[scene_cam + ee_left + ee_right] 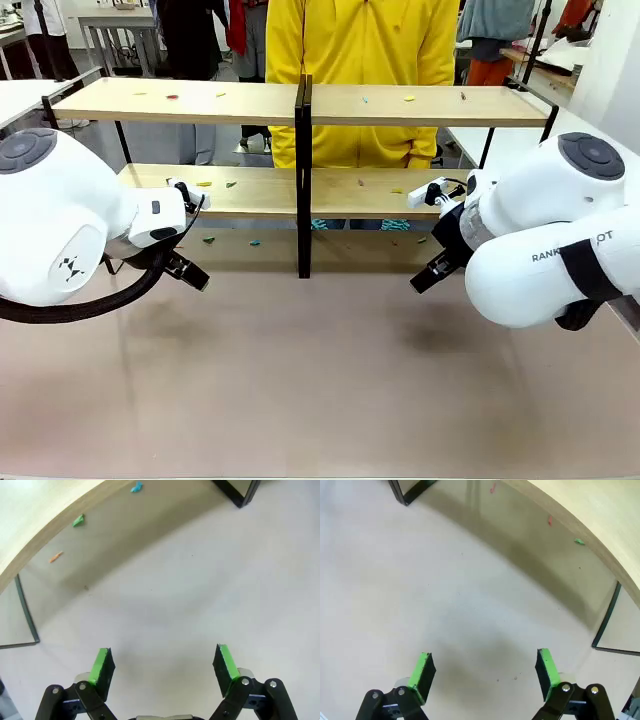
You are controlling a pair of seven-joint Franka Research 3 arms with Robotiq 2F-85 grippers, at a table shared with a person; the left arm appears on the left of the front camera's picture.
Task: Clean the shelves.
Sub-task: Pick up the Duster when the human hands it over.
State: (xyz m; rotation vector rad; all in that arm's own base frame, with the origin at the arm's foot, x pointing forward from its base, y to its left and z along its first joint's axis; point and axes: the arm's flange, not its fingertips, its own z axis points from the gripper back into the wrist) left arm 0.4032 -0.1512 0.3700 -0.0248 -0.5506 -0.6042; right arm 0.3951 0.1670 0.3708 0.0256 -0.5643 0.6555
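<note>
Left gripper (162,661): you see its jaws spread wide, empty, over the table (200,590).
Right gripper (482,666): likewise spread, holding nothing.
Shelves (430,108): at the table's far side, coloured scraps (408,98) on both boards.
Room: person in yellow (360,50) stands behind.

We saw the shelves (430,108) in pale, matt wood on thin black metal; the table (320,380) lay smooth, the left arm (50,220) glossy white.
</note>
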